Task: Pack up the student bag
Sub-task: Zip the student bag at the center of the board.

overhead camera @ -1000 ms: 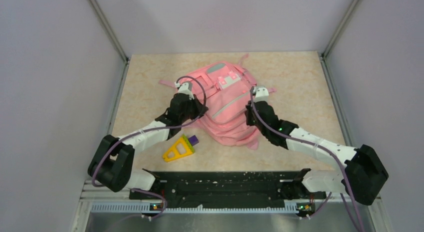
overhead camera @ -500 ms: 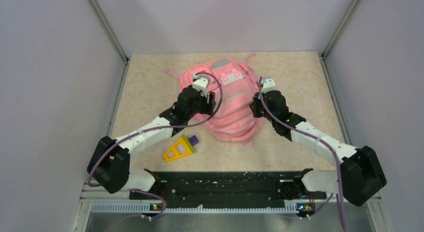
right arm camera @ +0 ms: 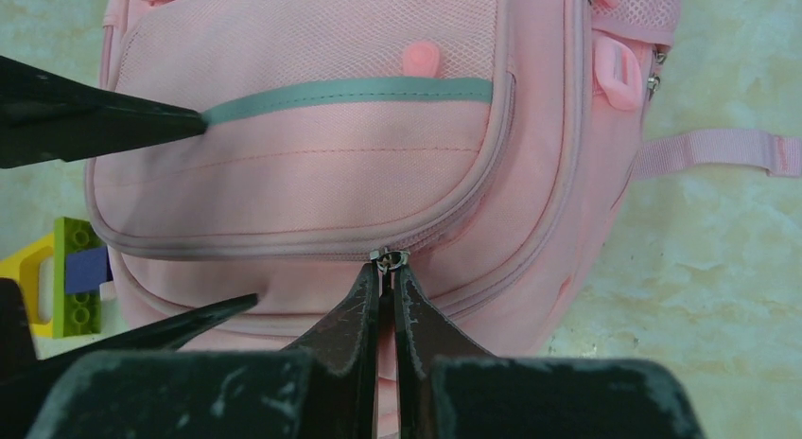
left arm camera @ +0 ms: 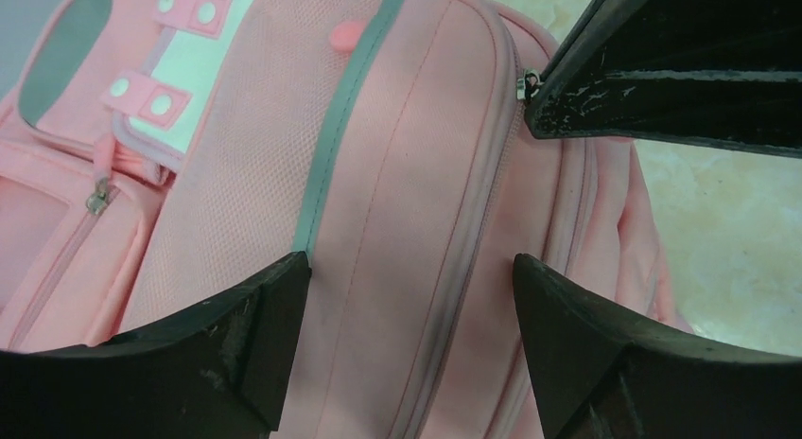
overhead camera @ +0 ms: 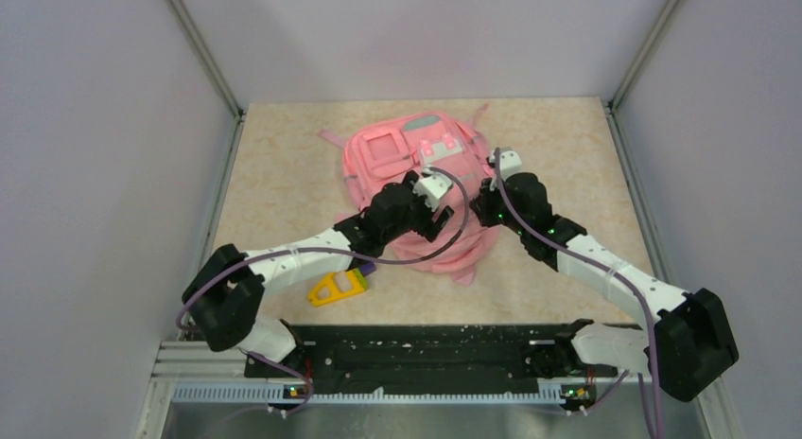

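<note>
Beige marble-look table [overhead camera: 274, 174] w/ a pink backpack [overhead camera: 386, 151] lying flat at centre & a small yellow, green & purple building-block toy [overhead camera: 338, 286] just beside its near-left edge.

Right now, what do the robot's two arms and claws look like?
The left arm and right arm are white tubes with chunky black joints, each trailing a purple cable. The left claw and right claw have black, scuffed, wedge-shaped fingers.
</note>
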